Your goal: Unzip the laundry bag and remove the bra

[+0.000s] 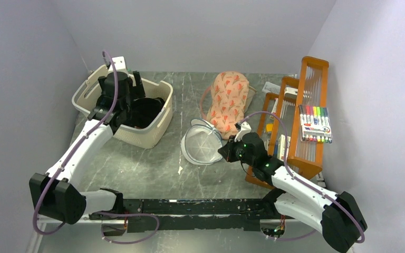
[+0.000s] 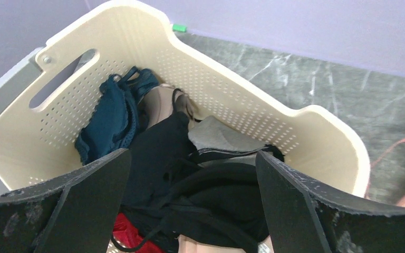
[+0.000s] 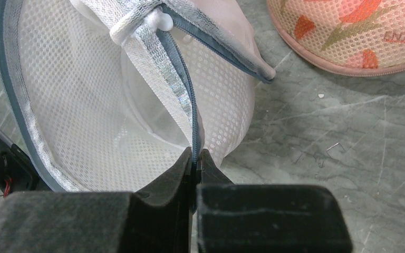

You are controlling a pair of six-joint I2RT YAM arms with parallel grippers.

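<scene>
The laundry bag sits mid-tabletop, unzipped and seemingly empty; the right fingers are clamped on its zip rim; the left fingers hang apart over the basket at the far left corner, where the black bra lies; several garments are left.

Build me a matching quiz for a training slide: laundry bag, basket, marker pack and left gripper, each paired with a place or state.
1 laundry bag; 2 basket; 3 marker pack; 4 left gripper.
A on the wooden rack; B open above the basket; C zip edge pinched by the right gripper; D cream, holding clothes.
Pairs: 1-C, 2-D, 3-A, 4-B.
</scene>
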